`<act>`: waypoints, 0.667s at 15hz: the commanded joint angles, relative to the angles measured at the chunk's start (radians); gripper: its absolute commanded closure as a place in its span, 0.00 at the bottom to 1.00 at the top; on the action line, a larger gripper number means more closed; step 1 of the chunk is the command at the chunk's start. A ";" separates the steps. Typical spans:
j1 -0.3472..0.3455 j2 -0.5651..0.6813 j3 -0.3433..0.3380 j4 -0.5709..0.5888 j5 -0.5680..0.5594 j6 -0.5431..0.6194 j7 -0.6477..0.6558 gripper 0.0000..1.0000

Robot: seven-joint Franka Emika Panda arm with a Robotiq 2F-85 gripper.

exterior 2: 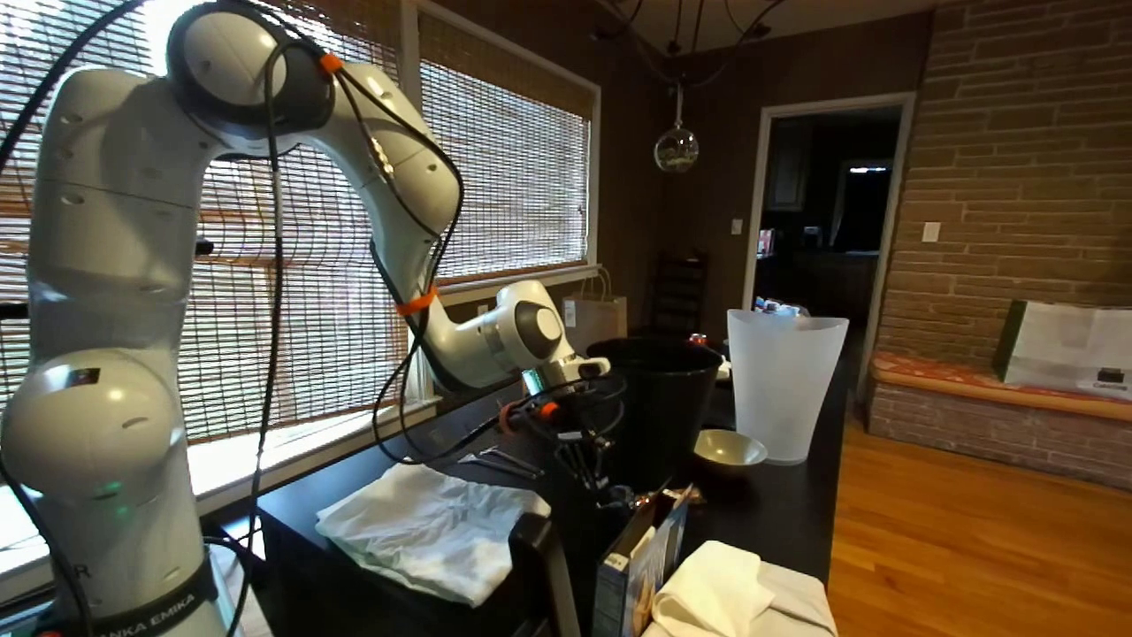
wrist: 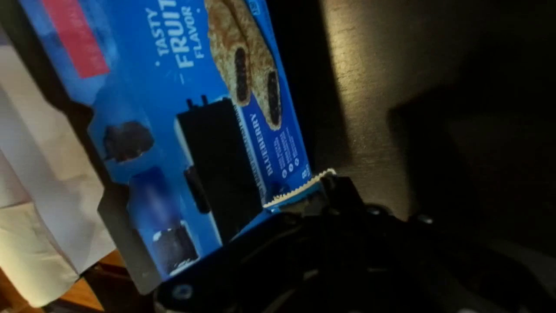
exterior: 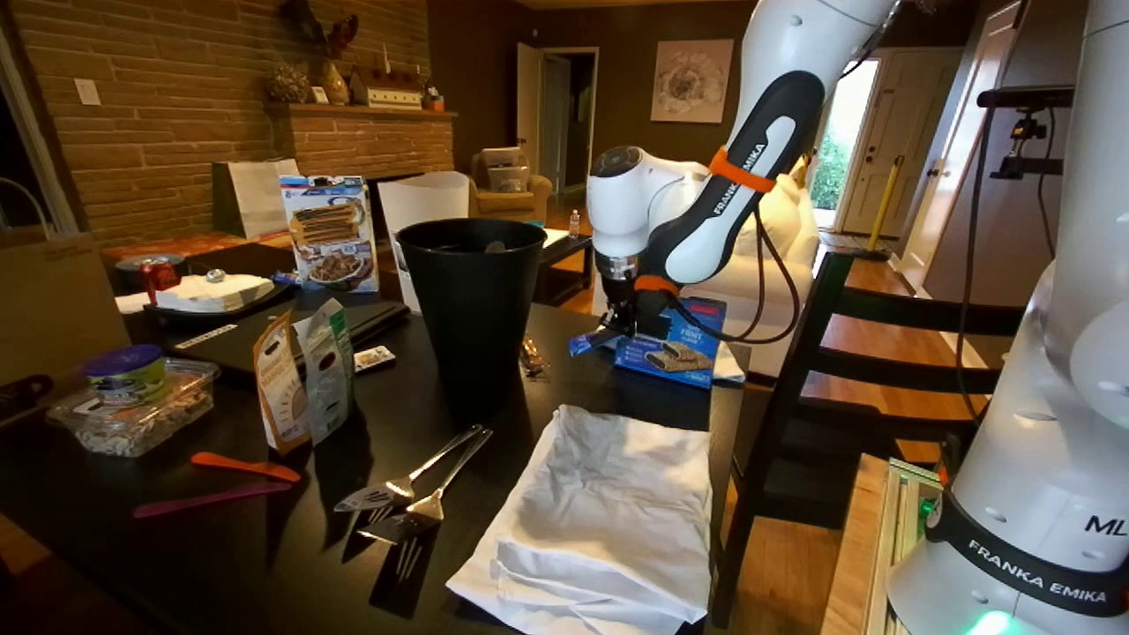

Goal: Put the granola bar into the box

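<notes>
The box (exterior: 675, 357) is a bright-blue carton with a printed front, standing upright near the table's edge in an exterior view. It also shows edge-on in an exterior view (exterior 2: 638, 566), where its top looks open. In the wrist view its front (wrist: 143, 82) fills the upper left, with a dark rectangular patch on it. My gripper (exterior: 622, 324) is beside the box's front. It looks shut on the granola bar (exterior: 589, 342), a blue wrapper. In the wrist view the bar's serrated end (wrist: 299, 196) sticks out at the gripper (wrist: 319, 202); the rest is hidden by the dark fingers.
A tall black bin (exterior: 472, 300) stands beside the gripper. A white cloth (exterior: 609, 494) and metal utensils (exterior: 423, 494) lie on the table (exterior: 388, 397). A small wrapper (exterior: 532, 360) lies by the bin. A black chair (exterior: 811, 353) stands at the table's edge. A bowl (exterior 2: 730, 449) is behind the bin.
</notes>
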 commanded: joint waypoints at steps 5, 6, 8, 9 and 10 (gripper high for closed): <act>-0.016 -0.105 0.021 -0.001 -0.061 -0.036 -0.122 0.97; -0.017 -0.121 0.025 -0.001 -0.060 -0.045 -0.141 0.97; -0.018 -0.137 0.029 -0.002 -0.060 -0.055 -0.156 0.97; -0.018 -0.139 0.029 -0.003 -0.060 -0.057 -0.158 0.97; -0.018 -0.138 0.030 -0.004 -0.060 -0.057 -0.158 0.97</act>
